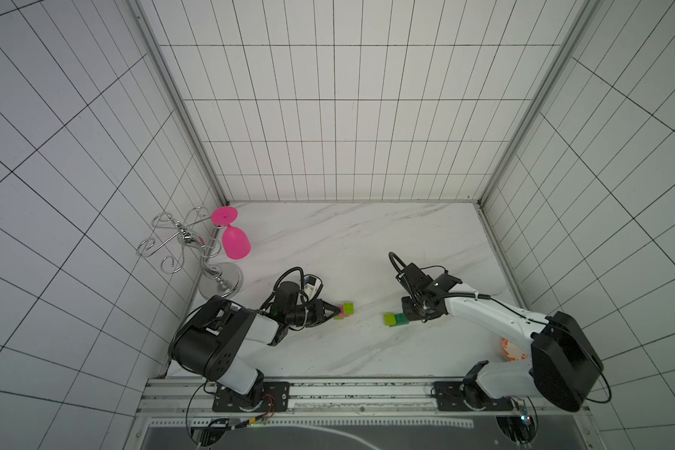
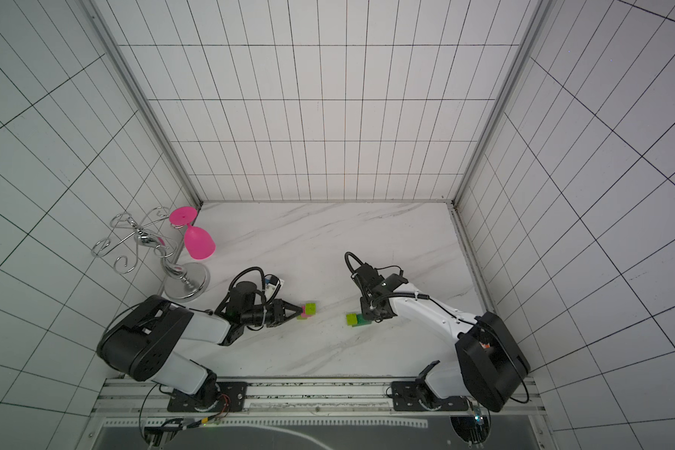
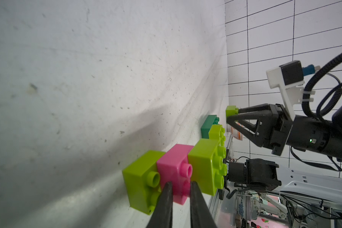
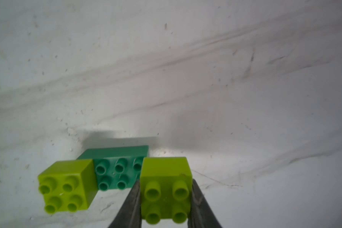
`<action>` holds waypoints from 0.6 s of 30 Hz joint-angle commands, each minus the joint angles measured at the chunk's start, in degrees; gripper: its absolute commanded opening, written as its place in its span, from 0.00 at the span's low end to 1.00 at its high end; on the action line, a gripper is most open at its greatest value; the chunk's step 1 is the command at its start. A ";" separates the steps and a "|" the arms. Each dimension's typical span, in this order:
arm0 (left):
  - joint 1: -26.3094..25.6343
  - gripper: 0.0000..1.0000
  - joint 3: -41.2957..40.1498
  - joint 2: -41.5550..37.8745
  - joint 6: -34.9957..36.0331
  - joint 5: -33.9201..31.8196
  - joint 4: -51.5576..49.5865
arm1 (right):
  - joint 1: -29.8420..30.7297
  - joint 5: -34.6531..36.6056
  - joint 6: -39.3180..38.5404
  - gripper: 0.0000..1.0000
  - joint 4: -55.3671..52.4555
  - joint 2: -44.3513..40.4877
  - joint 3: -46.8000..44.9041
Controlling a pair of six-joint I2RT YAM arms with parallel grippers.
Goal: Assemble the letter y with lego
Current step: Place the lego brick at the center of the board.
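Note:
A row of three joined lego bricks stands upright on the marble table (image 1: 367, 241): lime (image 3: 140, 177), pink (image 3: 174, 167), lime (image 3: 203, 163). My left gripper (image 3: 181, 183) is shut on the pink one; in both top views it sits at the cluster (image 1: 344, 310) (image 2: 306, 311). To the right, a dark green brick (image 4: 117, 169) lies on the table with a lime brick (image 4: 67, 185) on one end. My right gripper (image 4: 165, 183) is shut on another lime brick (image 4: 166, 189), held just over the dark green's other end. From above the gripper (image 1: 408, 313) hides this brick.
A pink goblet (image 1: 234, 241) hangs upside down from a chrome wire rack (image 1: 188, 249) at the back left corner. An orange-and-white object (image 1: 513, 348) shows partly behind the right arm. Tiled walls enclose three sides; a metal rail (image 1: 363, 393) runs along the front.

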 commanded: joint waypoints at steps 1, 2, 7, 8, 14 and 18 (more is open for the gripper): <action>0.63 0.17 -1.80 2.02 0.82 -5.35 -8.00 | -3.48 1.21 -4.98 0.20 0.18 5.26 8.28; 0.63 0.17 -1.80 1.98 0.76 -5.42 -8.12 | -3.83 1.63 -5.68 0.20 0.70 6.85 9.12; 0.63 0.17 -1.80 1.63 0.77 -5.55 -8.52 | -5.56 -0.09 -7.94 0.20 4.66 13.43 11.35; 0.63 0.17 -1.73 1.65 0.75 -5.55 -8.48 | -5.91 -0.81 -8.24 0.20 5.60 14.09 11.29; 0.63 0.17 -1.33 2.25 0.94 -5.47 -8.74 | -6.82 -2.44 -9.01 0.21 8.41 15.64 10.21; 0.63 0.17 -1.24 2.64 0.96 -5.52 -8.60 | -7.15 -2.50 -9.21 0.39 8.91 14.67 9.62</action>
